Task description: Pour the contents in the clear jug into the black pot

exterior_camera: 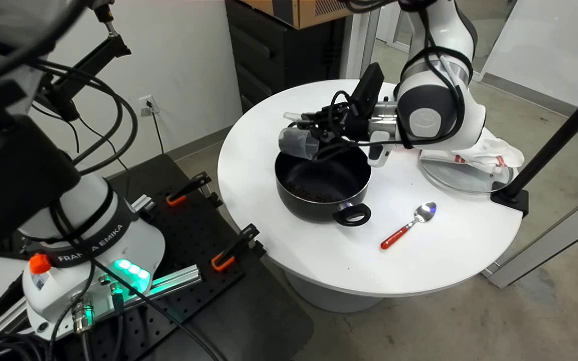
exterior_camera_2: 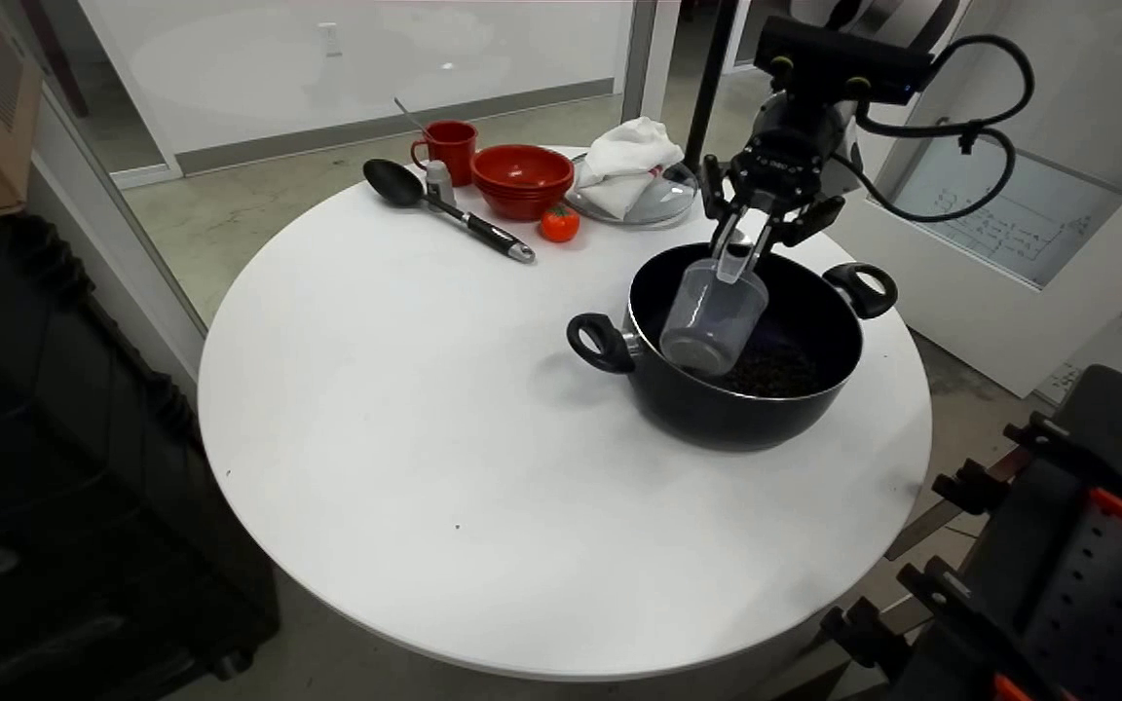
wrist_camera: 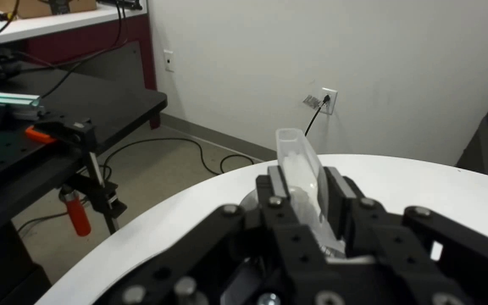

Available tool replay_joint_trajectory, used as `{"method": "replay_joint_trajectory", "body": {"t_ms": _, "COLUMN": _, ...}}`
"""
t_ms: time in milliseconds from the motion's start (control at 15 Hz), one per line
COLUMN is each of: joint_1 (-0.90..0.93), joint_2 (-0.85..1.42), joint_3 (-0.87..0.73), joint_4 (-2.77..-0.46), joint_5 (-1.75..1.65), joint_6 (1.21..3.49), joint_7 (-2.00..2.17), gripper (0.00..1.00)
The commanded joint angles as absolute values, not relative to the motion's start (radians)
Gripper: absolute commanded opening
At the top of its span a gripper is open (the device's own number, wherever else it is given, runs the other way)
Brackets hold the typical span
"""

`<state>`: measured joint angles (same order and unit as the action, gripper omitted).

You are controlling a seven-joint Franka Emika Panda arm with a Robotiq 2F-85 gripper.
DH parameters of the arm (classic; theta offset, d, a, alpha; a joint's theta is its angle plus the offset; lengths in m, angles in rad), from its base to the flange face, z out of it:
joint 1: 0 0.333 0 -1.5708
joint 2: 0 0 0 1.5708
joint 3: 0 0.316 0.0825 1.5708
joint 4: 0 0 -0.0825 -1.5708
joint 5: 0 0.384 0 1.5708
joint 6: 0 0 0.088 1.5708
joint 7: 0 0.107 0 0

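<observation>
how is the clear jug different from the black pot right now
Look: the clear jug is colourless and see-through; the black pot is dark and opaque.
Size: the jug is much smaller than the pot.
Pose: the jug is tilted, held up in the jaws; the pot stands upright on the table.
Contents: dark bits lie in the pot; none can be made out in the jug.
Both are round, open vessels.

- Arm (exterior_camera: 434,95): white, rounded; dark-grey joint housing (exterior_camera: 410,104) with pale disc (exterior_camera: 425,124).
- Base (exterior_camera: 70,281): white; dark band (exterior_camera: 99,247) lettered FRANKA EMIKA; green lights (exterior_camera: 132,268).
- Cables (exterior_camera_2: 994,40): black, looped, partly strapped to the arm.
- Gripper (wrist_camera: 307,184): black; metallic screw heads (wrist_camera: 367,203); grey finger pads (wrist_camera: 278,182).
</observation>
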<state>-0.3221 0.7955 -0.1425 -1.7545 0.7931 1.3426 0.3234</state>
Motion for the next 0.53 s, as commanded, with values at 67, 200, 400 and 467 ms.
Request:
{"method": "replay_joint_trajectory", "body": {"t_ms": 67, "joint_1": -0.302, "joint_2": 0.853, "joint_3": -0.175, "joint_4": -1.713, "joint_5": 0.851, "joint_6": 1.289, "joint_7": 0.336, "gripper": 0.26}}
{"method": "replay_joint_trajectory", "body": {"t_ms": 200, "joint_1": -0.302, "joint_2": 0.887, "joint_3": -0.176, "joint_4": -1.688, "joint_5": 0.871, "joint_6": 1.271, "joint_7": 0.345, "gripper": 0.26}}
{"method": "replay_joint_trajectory", "body": {"t_ms": 400, "joint_1": -0.296, "joint_2": 0.859, "joint_3": -0.184, "joint_4": -1.725, "joint_5": 0.852, "joint_6": 1.261, "joint_7": 0.314, "gripper": 0.06}}
{"method": "replay_joint_trajectory", "body": {"t_ms": 467, "joint_1": -0.295, "joint_2": 0.847, "joint_3": -0.186, "joint_4": -1.739, "joint_5": 0.841, "joint_6": 1.247, "joint_7": 0.303, "gripper": 0.06}}
